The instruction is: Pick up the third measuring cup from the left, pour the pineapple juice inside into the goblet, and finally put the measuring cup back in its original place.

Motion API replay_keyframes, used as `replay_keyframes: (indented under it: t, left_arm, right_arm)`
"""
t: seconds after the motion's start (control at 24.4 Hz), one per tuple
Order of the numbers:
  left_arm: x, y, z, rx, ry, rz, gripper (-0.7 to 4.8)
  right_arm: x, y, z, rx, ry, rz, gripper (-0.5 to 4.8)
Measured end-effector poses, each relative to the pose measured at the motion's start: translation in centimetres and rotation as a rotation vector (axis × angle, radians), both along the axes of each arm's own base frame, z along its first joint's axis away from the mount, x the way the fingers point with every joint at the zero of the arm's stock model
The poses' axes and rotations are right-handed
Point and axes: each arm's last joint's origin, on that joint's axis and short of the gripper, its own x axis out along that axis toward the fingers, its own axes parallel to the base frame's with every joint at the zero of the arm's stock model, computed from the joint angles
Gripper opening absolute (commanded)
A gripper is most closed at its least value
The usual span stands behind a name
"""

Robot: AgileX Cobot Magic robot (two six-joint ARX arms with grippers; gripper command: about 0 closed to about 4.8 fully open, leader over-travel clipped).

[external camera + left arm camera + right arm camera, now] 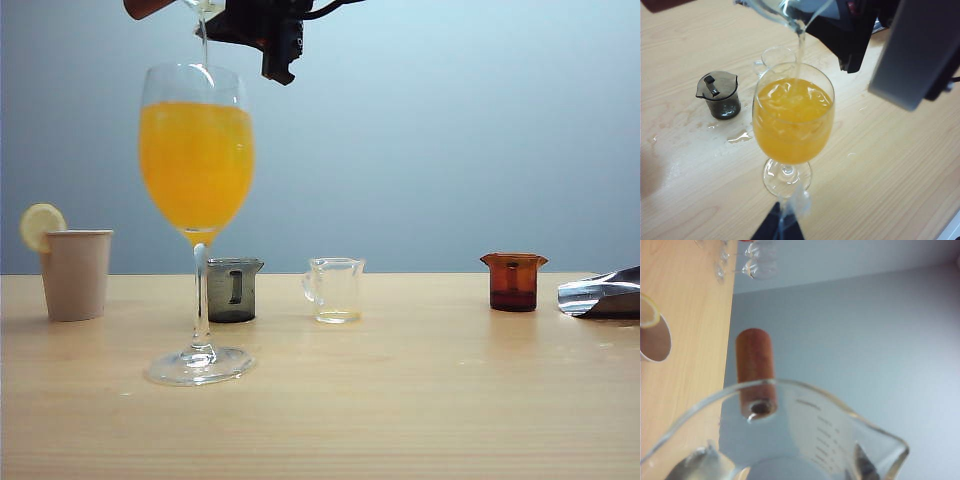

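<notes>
The third measuring cup (790, 440) is held tipped by the right gripper (262, 30), jaws apparently closed on it, so pineapple juice (800, 50) streams into the goblet (197, 160) near the tabletop's (400, 400) front-left edge; the left gripper's (780, 227) jaws are shut on nothing.

A tilted measuring cup (771, 11) is seen above the goblet (792, 120), and a thin pale stream of pineapple juice (800, 47) is being poured from its spout into the bowl, which is filled with orange liquid (792, 125). The cup is carried by the dark right gripper (852, 35). A smoky grey cup (719, 93) is set to one side, a clear cup (775, 56) is glimpsed behind the goblet, and small puddles (740, 136) are spotted on the wooden table (880, 165).
</notes>
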Motion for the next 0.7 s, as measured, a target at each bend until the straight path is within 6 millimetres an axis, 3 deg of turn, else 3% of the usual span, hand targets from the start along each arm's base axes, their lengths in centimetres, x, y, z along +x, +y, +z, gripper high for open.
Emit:
replay_keyframes:
  t: [0.7]
  left_arm:
    - [0.02, -0.01, -0.01, 0.001, 0.001, 0.0, -0.05]
  right_arm:
    - [-0.14, 0.08, 0.19, -0.083, -0.152, 0.047, 1.98]
